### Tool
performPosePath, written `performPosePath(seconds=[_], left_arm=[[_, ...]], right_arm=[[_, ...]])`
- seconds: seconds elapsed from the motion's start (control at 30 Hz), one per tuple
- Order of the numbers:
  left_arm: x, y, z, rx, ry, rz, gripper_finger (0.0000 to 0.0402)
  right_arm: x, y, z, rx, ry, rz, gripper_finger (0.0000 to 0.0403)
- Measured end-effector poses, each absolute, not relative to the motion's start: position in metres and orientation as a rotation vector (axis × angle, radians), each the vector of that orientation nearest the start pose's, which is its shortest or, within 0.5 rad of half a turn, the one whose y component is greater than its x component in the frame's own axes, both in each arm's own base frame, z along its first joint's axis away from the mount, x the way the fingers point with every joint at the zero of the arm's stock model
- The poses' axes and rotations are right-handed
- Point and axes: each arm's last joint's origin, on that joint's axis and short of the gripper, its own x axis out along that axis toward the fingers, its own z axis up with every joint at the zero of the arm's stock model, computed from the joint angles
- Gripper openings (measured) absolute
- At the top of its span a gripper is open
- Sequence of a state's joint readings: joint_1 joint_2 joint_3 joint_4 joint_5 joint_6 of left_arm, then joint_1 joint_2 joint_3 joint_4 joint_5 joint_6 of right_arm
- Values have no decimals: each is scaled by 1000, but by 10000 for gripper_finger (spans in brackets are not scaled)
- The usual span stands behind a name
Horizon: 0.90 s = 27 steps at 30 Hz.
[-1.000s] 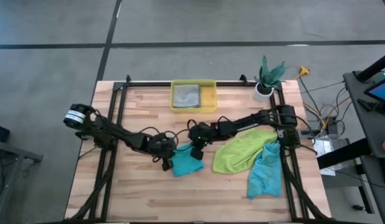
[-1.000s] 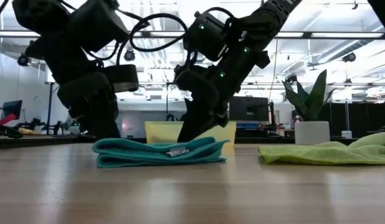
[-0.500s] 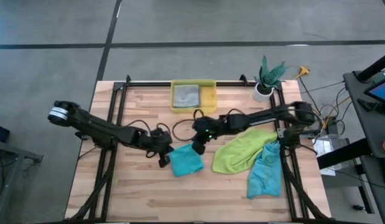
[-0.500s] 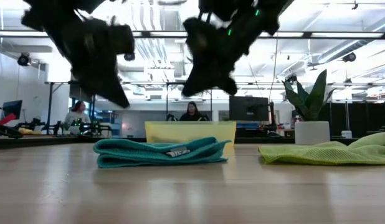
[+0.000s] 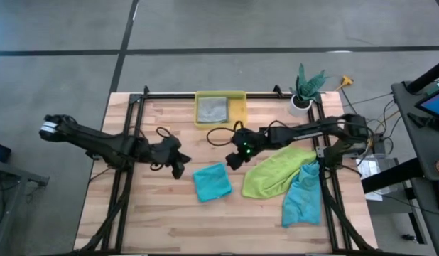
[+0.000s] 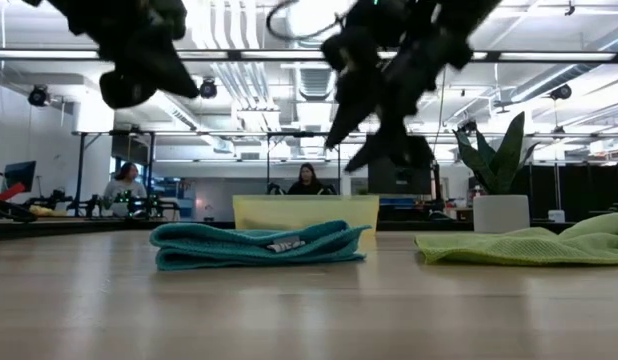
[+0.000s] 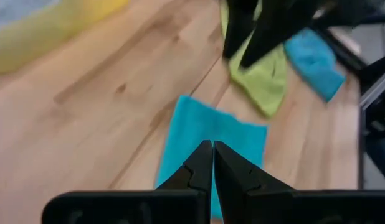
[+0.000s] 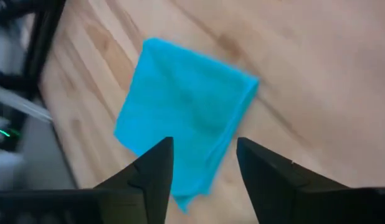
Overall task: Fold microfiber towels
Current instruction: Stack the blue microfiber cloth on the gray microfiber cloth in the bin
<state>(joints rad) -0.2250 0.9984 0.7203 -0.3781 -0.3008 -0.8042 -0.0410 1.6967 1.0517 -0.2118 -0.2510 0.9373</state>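
Microfiber towels: folded teal towel is judged soft, light, floppy, best pinched at a corner; right pincer is spread, left pincer closed empty.

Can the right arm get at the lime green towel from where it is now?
Probably yes. The right gripper hangs above the table with open jaws, empty, just beside the lime green towel. Nothing lies between them; the unfolded teal towel overlaps only its far corner.
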Motion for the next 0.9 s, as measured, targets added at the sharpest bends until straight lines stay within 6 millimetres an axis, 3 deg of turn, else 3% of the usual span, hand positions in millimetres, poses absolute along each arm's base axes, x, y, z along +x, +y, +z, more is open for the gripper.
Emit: performPosePath(seconds=[0.17, 0.3, 0.73, 0.9], left_arm=[[196, -36, 275, -615, 520, 305, 0], [191, -35, 280, -621, 513, 291, 0], [159, -30, 292, -595, 542, 223, 0], [149, -28, 297, -605, 521, 203, 0]], right_arm=[[357, -5, 155, 1231, 883, -309, 194], [366, -3, 129, 1295, 965, -335, 205], [428, 23, 102, 1309, 1027, -230, 208], [441, 28, 111, 1300, 1024, -195, 208]])
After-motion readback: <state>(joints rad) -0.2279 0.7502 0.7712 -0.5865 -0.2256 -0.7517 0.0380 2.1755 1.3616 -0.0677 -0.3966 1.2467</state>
